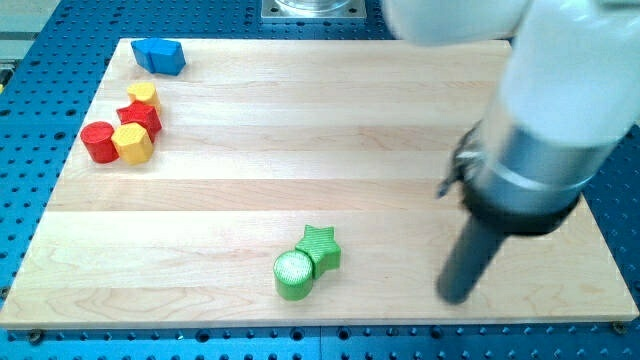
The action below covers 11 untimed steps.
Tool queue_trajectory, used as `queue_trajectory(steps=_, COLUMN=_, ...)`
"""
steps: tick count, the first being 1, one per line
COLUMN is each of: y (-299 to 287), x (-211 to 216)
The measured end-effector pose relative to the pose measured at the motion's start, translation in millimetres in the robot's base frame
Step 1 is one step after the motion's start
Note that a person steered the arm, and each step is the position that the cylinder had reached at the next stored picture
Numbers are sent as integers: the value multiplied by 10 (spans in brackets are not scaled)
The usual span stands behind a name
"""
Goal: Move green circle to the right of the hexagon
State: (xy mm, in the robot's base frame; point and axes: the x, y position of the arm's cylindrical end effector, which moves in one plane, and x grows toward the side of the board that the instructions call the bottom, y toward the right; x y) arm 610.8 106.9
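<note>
The green circle (pixel 293 275) is sitting near the board's bottom edge, touching the green star (pixel 320 247); my tip (pixel 455 295), a bare rod pinching nothing, is moving, well apart toward the bottom-right corner, while the yellow hexagon (pixel 132 144) is lying near the left edge between red blocks

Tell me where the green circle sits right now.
The green circle sits near the board's bottom edge, just left of centre in the camera view, touching the green star at its upper right. My tip is well off to its right.
</note>
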Motion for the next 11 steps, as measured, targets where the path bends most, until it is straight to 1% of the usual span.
queue_trajectory(steps=1, y=-865, x=81)
queue_trajectory(steps=2, y=-1442, x=80)
queue_trajectory(steps=3, y=-1693, x=-22)
queue_trajectory(steps=4, y=-1797, x=-123)
queue_trajectory(steps=5, y=-1664, x=69)
queue_trajectory(steps=6, y=-1360, x=-164)
queue_trajectory(steps=7, y=-1272, x=-580)
queue_trajectory(steps=8, y=-1462, x=-1008)
queue_trajectory(steps=9, y=-1699, x=-933)
queue_trajectory(steps=10, y=-1825, x=-699)
queue_trajectory(steps=11, y=-1916, x=-1180)
